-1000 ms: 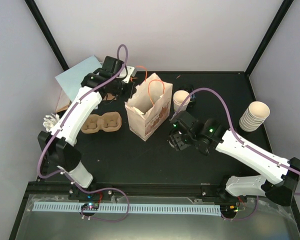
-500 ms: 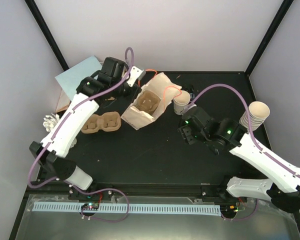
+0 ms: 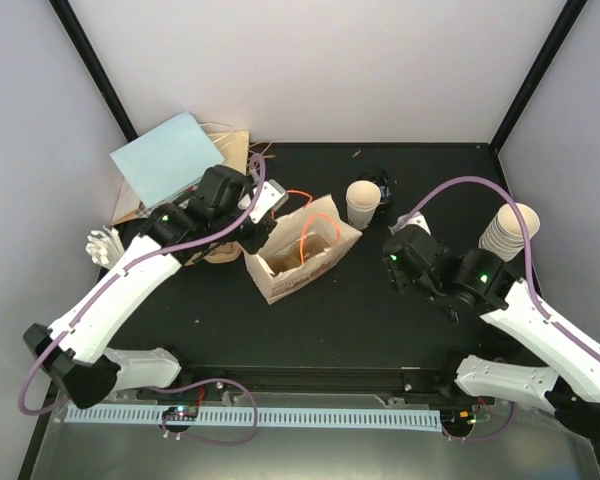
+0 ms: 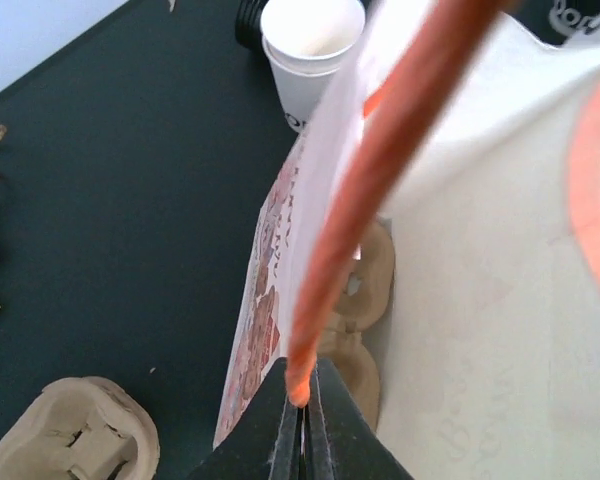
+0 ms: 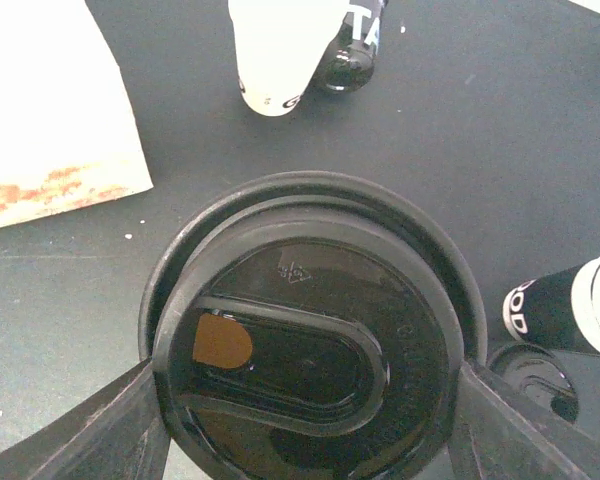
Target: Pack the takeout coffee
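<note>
Orange handle [image 4: 385, 170] of the bag [image 3: 300, 262] was pinched between the closed fingers [image 4: 278, 445] of the left gripper [image 4: 302, 420], at centre left of the top view, and the bag appeared tilted with its mouth part open. A tray [image 4: 365, 300] was seen inside it. The lidded cup [image 5: 300, 300] was clamped by the right gripper [image 5: 310, 415], one finger at either side, at centre right of the top view, well apart from the bag. An open cup [image 3: 362, 203] stood at upper centre. Risk was judged as follows: the thin handle could slip from the pinch and the mouth collapse, and the lidded cup could catch the bag's rim on entry and be tipped. Print on bag and cups was too blurred or cut off to be read.
</note>
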